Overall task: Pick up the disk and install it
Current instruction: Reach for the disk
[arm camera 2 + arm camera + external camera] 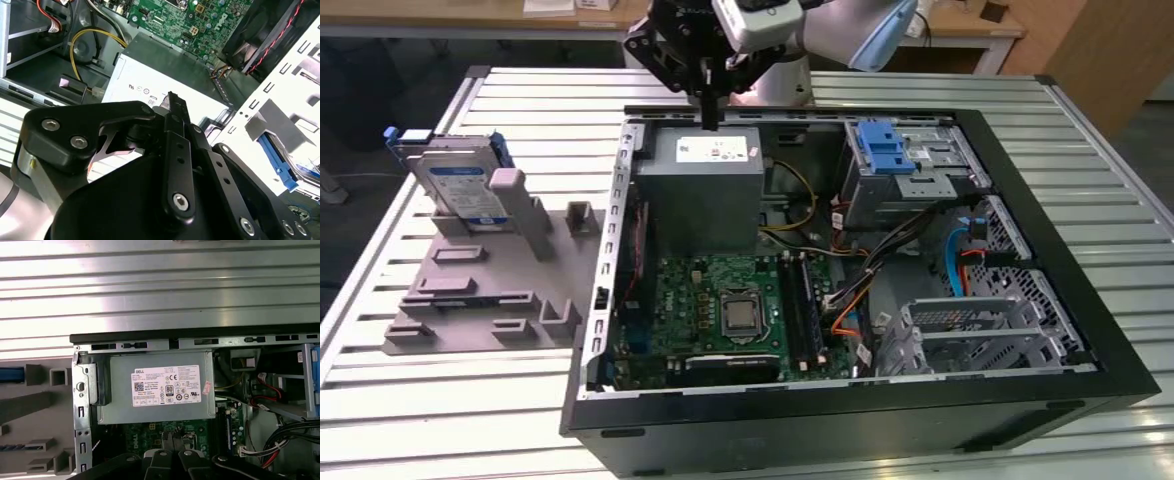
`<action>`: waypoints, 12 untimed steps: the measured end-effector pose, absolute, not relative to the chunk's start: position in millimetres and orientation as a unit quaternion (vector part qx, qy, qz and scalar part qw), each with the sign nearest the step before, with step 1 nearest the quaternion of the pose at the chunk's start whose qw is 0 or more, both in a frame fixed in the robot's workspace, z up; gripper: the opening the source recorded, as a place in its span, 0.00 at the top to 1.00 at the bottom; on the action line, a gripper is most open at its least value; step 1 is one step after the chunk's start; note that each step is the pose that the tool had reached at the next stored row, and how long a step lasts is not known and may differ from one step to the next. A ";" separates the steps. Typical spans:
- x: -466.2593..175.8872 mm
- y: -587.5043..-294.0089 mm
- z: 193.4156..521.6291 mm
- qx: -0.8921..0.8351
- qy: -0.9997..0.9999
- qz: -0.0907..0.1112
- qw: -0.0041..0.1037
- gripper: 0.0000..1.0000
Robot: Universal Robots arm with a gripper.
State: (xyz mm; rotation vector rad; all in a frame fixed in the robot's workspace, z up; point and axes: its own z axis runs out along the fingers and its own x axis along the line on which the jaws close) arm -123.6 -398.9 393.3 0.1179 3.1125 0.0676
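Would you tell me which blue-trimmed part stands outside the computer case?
The disk, upright in the grey stand; the blue latch sits inside the case.

Disk (454, 178) is seen silver-grey w/ blue-and-white label (464, 193), edged in blue. Stand (467, 300) is coloured grey, claw (710, 120) black, case (854, 430) black. Board (694, 300) is patterned green; PSU (700, 200) is finished grey w/ white sticker (714, 150). Tabletop (494, 420): ribbed silver.

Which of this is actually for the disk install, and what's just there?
Job: disk, upright in the grey holder at the exterior view's left; gripper, shut and empty, above the power supply; open computer case.
Just there: motherboard; blue latch; cables; slatted table.
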 end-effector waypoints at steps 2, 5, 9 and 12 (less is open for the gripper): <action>-124.1 -398.9 393.3 0.038 0.999 0.022 0.013 0.89; -125.6 -398.9 393.3 0.038 0.999 0.022 0.013 0.89; -130.7 -398.9 393.3 0.038 0.999 0.022 0.013 0.89; -136.9 -398.9 393.1 0.038 0.999 0.022 0.013 0.89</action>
